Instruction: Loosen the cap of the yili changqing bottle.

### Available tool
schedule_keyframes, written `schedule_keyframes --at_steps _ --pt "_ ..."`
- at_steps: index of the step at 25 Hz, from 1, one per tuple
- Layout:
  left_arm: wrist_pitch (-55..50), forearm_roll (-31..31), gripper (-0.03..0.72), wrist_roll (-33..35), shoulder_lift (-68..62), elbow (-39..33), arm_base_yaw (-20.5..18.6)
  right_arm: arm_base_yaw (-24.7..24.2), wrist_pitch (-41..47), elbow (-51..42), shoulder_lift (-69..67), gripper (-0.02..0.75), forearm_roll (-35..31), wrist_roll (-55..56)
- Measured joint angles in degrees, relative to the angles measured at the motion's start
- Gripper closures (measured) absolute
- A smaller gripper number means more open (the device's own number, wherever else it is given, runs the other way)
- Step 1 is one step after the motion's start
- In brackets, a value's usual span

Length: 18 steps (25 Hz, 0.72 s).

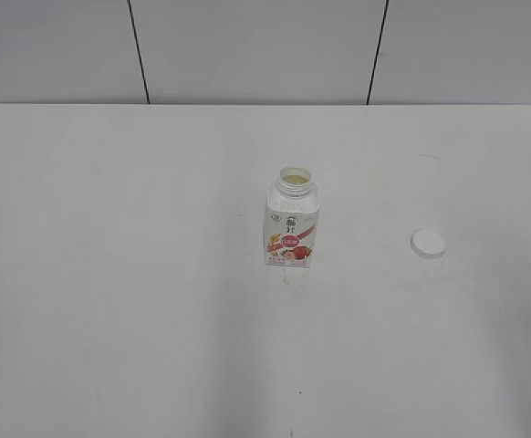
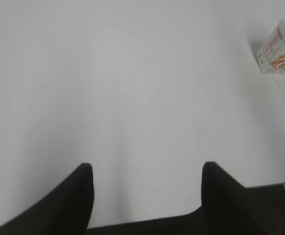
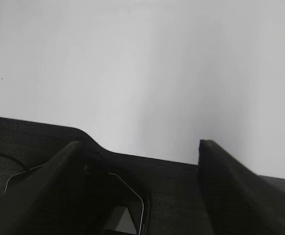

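Nearest you, both claws hang back at the near edge of the counter [image 1: 110, 301], well short of the bottle [image 1: 292, 222]. Your left claw [image 2: 145, 188] has its fingers spread wide with nothing between them, and from its wrist view the bottle shows only in the far upper right corner, well apart. Your right claw [image 3: 137, 169] is likewise spread and empty, looking over the counter's edge at bare white surface; neither the bottle nor the cap shows in its view. Neither arm appears in the exterior view, which fits a parked pose, likely to leave the work open to the camera. Farther out, the bottle stands upright near the middle of the counter, label toward you, its neck open and pale contents visible inside. The cap [image 1: 428, 243] lies flat to the right of the bottle, well apart from it and about as far from you. Judging from that, the cap is already fully off, so the loosening looks done, and nothing needs holding now.
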State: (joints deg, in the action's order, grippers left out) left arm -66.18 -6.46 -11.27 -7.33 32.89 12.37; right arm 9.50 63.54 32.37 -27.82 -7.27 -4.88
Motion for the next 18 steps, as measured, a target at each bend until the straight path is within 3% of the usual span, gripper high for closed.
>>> schedule_keyframes --at_steps 5,18 --pt "-0.1 0.37 0.252 0.0 7.44 -0.64 0.0 0.0 -1.88 -0.86 6.55 0.173 0.0 -0.23" --pt "5.39 8.09 0.252 7.07 7.73 -3.19 0.0 0.0 -2.8 -1.59 26.55 0.173 0.17 -0.98"
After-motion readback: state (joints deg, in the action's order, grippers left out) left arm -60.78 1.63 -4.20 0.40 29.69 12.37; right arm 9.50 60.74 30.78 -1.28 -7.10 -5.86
